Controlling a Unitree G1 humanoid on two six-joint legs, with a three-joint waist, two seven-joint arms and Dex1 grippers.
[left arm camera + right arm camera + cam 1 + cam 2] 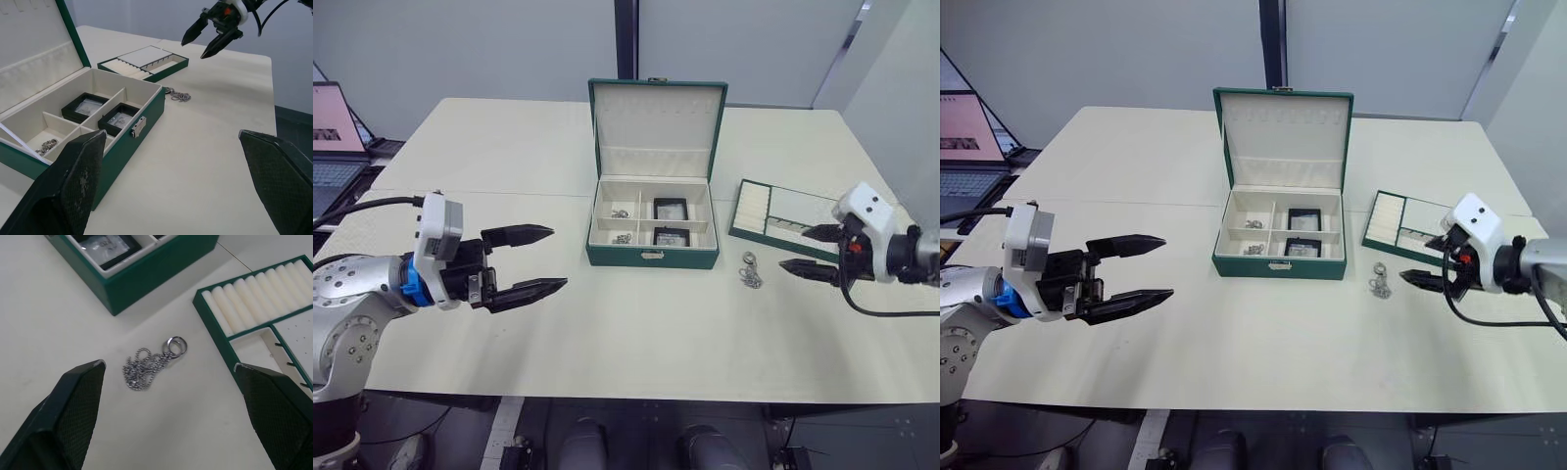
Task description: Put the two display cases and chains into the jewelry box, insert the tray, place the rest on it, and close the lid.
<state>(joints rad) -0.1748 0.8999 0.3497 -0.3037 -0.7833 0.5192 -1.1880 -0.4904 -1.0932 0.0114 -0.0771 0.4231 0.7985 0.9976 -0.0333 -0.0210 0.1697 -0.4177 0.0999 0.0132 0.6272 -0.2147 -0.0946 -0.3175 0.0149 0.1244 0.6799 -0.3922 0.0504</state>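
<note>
The jewelry box [652, 257] stands open at mid-table, its lid [656, 127] upright behind it. Both display cases [671, 208] [672, 237] lie in its right compartments, and the chains [621, 213] [624, 237] lie in the left ones. Right of the box, the tray [773, 215] rests on the table. The rest, a silver chain cluster [149, 363], lies on the table in front of the tray's near left corner. My right gripper [793, 249] hovers open just right of that cluster, holding nothing. Well left of the box, my left gripper [558, 258] is open and empty.
A laptop [333, 147] sits off the table's far left edge. The cream table [636, 333] has bare surface in front of the box and behind it on both sides. A cable trails from my right wrist.
</note>
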